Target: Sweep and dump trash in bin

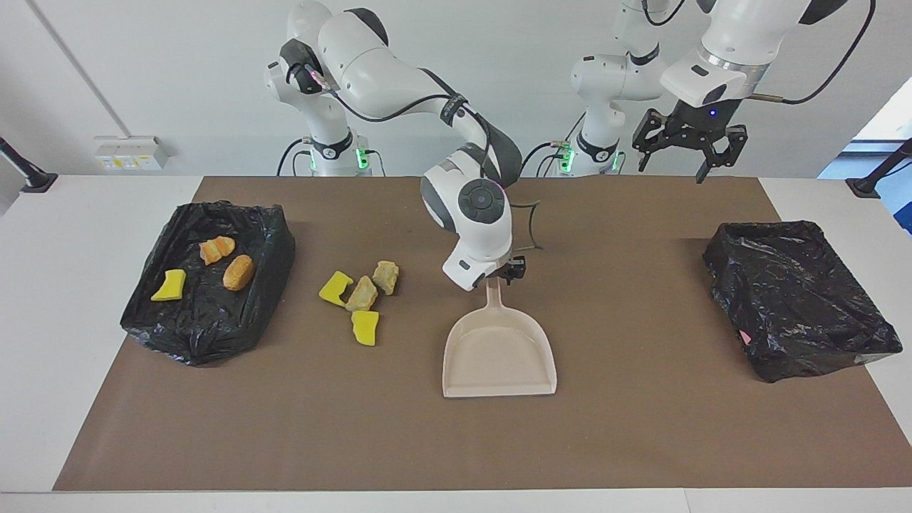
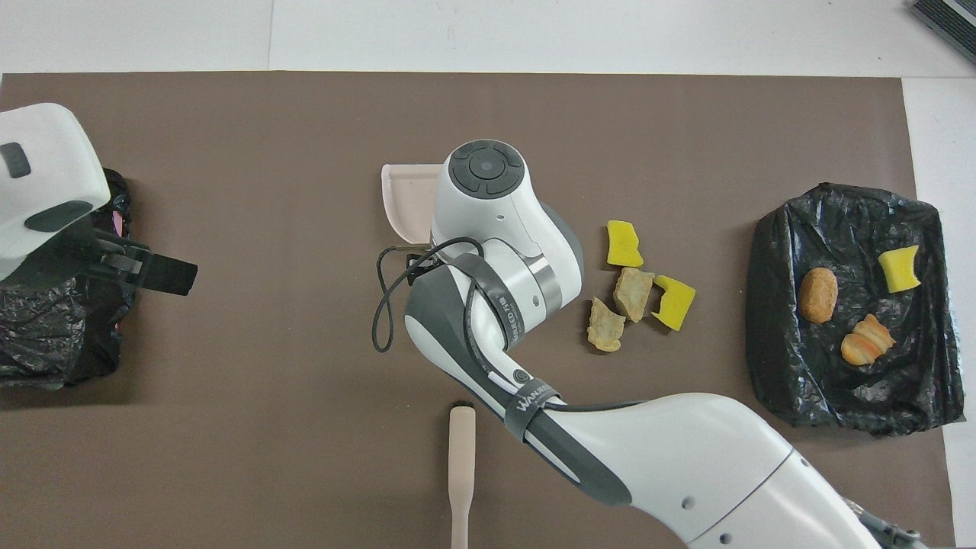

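Observation:
Several trash lumps lie loose on the brown mat: two yellow chunks (image 1: 335, 288) (image 1: 365, 328) and two tan pieces (image 1: 362, 293) (image 1: 385, 276), also seen from above (image 2: 631, 292). Three more lumps (image 1: 239, 272) lie in the black-lined bin (image 1: 206, 335) at the right arm's end. The beige dustpan (image 1: 499, 356) rests flat beside the loose lumps. My right gripper (image 1: 502, 274) is at the tip of its handle, and the wrist hides how it stands. My left gripper (image 1: 687, 146) hangs open and empty, high over the left arm's end of the mat.
A second black-lined bin (image 1: 798, 299) sits at the left arm's end of the mat. A beige brush handle (image 2: 461, 473) lies nearer to the robots than the dustpan; its bristle end is out of view. The right arm spans the mat's middle.

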